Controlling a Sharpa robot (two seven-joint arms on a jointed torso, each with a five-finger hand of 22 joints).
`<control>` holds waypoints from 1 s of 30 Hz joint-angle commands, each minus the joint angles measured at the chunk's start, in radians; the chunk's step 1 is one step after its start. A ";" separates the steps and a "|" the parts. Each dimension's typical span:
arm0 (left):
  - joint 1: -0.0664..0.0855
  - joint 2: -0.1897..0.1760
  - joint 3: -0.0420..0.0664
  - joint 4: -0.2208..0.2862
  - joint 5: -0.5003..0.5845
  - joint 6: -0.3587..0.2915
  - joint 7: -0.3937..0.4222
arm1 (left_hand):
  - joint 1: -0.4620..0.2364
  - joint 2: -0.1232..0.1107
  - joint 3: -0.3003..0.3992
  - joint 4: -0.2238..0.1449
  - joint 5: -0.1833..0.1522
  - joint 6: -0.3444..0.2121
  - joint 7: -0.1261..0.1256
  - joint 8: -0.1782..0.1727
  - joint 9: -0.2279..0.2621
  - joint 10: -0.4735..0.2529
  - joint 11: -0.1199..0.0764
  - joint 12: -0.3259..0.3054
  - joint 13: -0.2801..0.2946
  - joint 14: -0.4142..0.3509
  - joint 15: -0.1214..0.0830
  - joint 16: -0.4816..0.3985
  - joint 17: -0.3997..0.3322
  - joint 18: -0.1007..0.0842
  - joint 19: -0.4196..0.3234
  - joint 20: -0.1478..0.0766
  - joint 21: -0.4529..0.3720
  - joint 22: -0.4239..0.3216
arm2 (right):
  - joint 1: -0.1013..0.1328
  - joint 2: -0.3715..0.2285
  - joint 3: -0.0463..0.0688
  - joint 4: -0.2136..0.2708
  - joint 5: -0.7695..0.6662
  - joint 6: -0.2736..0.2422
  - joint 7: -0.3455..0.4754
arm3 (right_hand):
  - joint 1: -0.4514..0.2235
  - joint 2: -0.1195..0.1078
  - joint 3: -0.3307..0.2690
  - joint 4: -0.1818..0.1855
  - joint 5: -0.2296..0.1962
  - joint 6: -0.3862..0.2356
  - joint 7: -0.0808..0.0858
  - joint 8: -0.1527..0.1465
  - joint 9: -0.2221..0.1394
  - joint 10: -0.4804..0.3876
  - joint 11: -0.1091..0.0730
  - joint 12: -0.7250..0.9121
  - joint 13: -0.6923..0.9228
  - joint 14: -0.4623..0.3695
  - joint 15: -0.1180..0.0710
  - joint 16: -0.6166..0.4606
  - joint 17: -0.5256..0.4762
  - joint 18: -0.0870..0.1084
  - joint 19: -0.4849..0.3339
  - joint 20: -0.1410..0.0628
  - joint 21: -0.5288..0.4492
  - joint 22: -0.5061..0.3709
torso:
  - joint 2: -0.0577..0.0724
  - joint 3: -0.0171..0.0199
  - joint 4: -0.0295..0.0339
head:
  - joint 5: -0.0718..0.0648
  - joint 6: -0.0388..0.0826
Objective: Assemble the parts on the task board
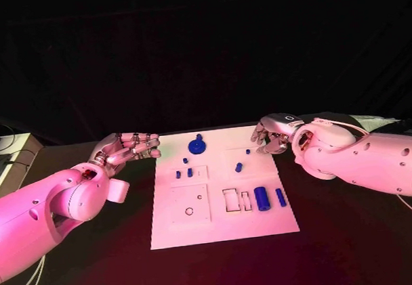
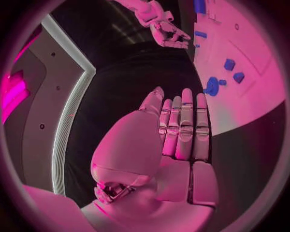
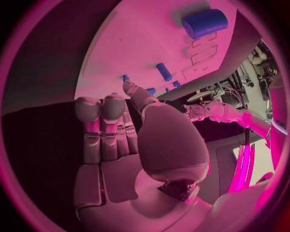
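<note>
White, the task board (image 1: pixel 224 226) is laid in the middle of the black desk (image 1: pixel 354 250), with blue parts (image 1: pixel 262 198) scattered over it: a large cylinder near the right, a round piece (image 1: pixel 197 145) at the far edge. The left hand (image 1: pixel 125 149) is held off the board's far left corner, the right hand (image 1: pixel 271 135) off its far right corner; both hold nothing, fingers (image 2: pixel 184 128) together, lightly curled

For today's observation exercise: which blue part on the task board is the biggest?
The thick blue cylinder near the board's front right, beside the outlined slots; every other blue part is clearly smaller or thinner.
</note>
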State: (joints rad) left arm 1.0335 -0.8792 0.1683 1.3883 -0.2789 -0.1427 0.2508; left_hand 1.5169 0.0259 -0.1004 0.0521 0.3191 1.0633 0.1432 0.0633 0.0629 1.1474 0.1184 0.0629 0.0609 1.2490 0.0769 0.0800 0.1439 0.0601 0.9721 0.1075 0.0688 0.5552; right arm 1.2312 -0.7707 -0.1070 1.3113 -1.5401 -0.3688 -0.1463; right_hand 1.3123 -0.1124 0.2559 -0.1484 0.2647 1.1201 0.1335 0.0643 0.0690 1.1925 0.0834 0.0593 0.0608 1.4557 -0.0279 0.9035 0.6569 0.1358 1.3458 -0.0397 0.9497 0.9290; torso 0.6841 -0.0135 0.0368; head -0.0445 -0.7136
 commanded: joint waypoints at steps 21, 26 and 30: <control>-0.013 -0.025 0.008 0.083 0.039 0.022 0.074 | -0.015 -0.016 0.093 -0.041 0.009 0.007 0.009 0.000 0.000 0.005 0.000 -0.004 -0.001 -0.016 0.006 -0.018 -0.023 -0.007 0.037 0.003 0.005 -0.206 | -0.035 0.102 -0.005 -0.090 -0.117 0.003 -0.062 | 0.021 -0.026 0.021 0.081 0.026 0.005 0.006 -0.002 0.003 -0.010 0.000 0.000 -0.001 -0.031 0.007 0.093 -0.117 0.025 0.033 0.007 -0.086 0.113 | 0.002 -0.0063 0.0056 | -0.002 -0.022; -0.013 -0.027 0.008 0.084 0.032 0.014 0.068 | -0.041 -0.036 0.145 -0.048 0.006 0.008 0.009 0.001 0.000 0.006 0.001 -0.003 -0.001 -0.017 0.007 -0.018 -0.022 -0.012 0.042 0.001 0.006 -0.230 | -0.038 0.112 -0.006 -0.100 -0.111 0.006 -0.061 | 0.023 -0.012 0.052 0.082 0.012 0.013 0.004 -0.001 0.003 -0.007 -0.001 0.000 -0.002 -0.031 0.006 0.099 -0.119 0.025 0.039 0.006 -0.093 0.128 | 0.001 -0.0059 0.0051 | -0.001 -0.025; -0.013 -0.028 0.008 0.086 0.031 0.011 0.064 | -0.049 -0.041 0.157 -0.051 0.006 0.008 0.009 0.000 0.000 0.005 0.001 -0.003 -0.001 -0.017 0.007 -0.018 -0.021 -0.013 0.043 0.000 0.006 -0.240 | -0.041 0.119 -0.007 -0.106 -0.105 0.018 -0.055 | 0.014 -0.014 0.096 0.080 0.017 0.021 0.003 -0.002 0.003 -0.003 -0.002 0.000 -0.002 -0.032 0.005 0.103 -0.121 0.024 0.042 0.005 -0.099 0.145 | 0.001 -0.0061 0.0044 | 0.000 -0.026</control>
State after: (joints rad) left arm 1.0207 -0.9073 0.1751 1.4699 -0.2376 -0.1266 0.3116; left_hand 1.4743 -0.0167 0.0529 0.0013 0.3241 1.0725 0.1453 0.0633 0.0628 1.1473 0.1182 0.0629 0.0610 1.2323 0.0823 0.0647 0.1211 0.0602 1.0081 0.1072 0.0689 0.3159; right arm 1.1926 -0.6537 -0.1130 1.2069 -1.6399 -0.3654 -0.2024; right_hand 1.3308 -0.1308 0.3473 -0.0681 0.2799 1.1358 0.1361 0.0644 0.0711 1.1908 0.0852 0.0593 0.0606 1.4311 -0.0248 1.0032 0.5370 0.1414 1.3791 -0.0338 0.8545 1.0727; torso 0.6854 -0.0192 0.0418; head -0.0451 -0.7384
